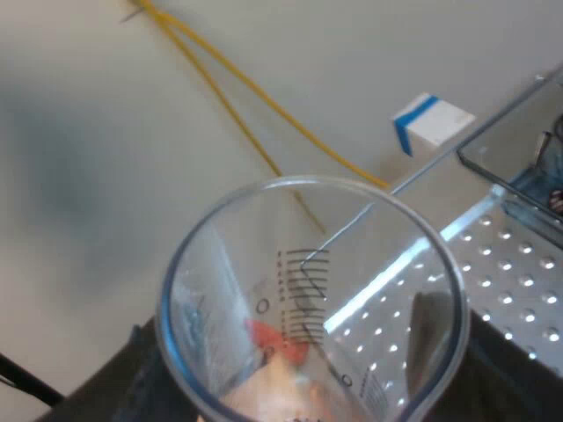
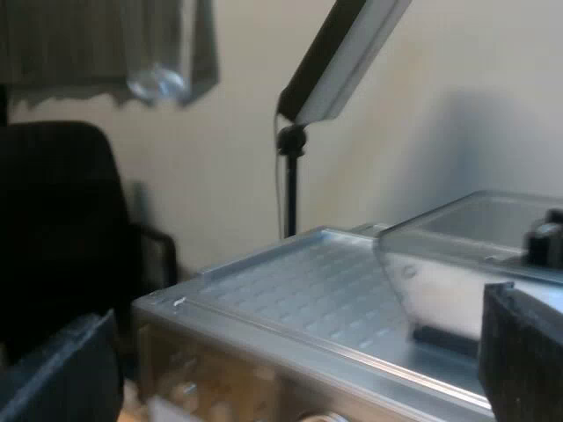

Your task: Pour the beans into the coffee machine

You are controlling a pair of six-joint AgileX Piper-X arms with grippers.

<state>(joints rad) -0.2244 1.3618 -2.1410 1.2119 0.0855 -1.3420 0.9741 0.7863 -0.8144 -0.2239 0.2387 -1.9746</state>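
Our left pincer (image 1: 312,391) pinches the measuring glass (image 1: 211,299), mouth toward us, well above the espresso machine (image 1: 510,272) and off to the side, away from the bean hopper (image 1: 519,145). Our right pincer (image 2: 290,360) hangs spread wide beside the machine's top.

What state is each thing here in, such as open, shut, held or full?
left gripper: shut on the measuring glass.
measuring glass: held, mouth towards the camera, well above the machine's top; contents unclear.
right gripper: open, holding nothing, near the machine's top edge.
espresso machine: standing, with its hopper in place.
bean hopper: sits on the machine's top; lid on or off cannot be told.
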